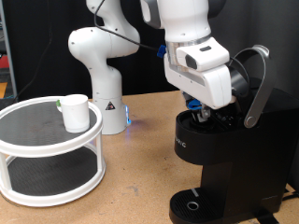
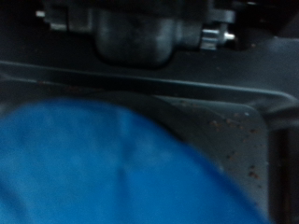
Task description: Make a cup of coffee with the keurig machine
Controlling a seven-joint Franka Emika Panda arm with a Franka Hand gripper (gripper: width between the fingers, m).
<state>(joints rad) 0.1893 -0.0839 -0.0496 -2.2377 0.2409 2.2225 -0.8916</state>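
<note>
The arm reaches down from the exterior view's 12 o'clock, and its pincer [image 1: 202, 108] sits inside the open brew head of the keurig [image 1: 224, 149], which stands on the bench [image 1: 131, 177] at about 4 o'clock in that view. The machine's lid [image 1: 245, 77] is tilted up and back, its silver-grey handle [image 1: 259, 89] arching at roughly 2 o'clock from the pincer. Something blue [image 1: 193, 102] shows just under the white hand, right at the mouth of the pod chamber. The fingertips are buried among the dark parts of the chamber, so I cannot tell whether the pincer is released or clenched, nor whether the blue thing is between its fingers.

The wrist view is blurred and very close: a large blue shape [image 2: 112, 168] fills the lower half of the picture, with dark machine surfaces and a small metal fitting [image 2: 213, 37] beyond it. No fingers can be made out there.

The round drip tray [image 1: 194, 205] at the keurig's foot has nothing standing on it. The cup [image 1: 75, 112] stands upright, well apart from the machine, at 9 o'clock in the exterior view, on the top shelf of a round two-tier white stand [image 1: 47, 149], close to that shelf's right-hand edge. A green mark shows near its rim.
</note>
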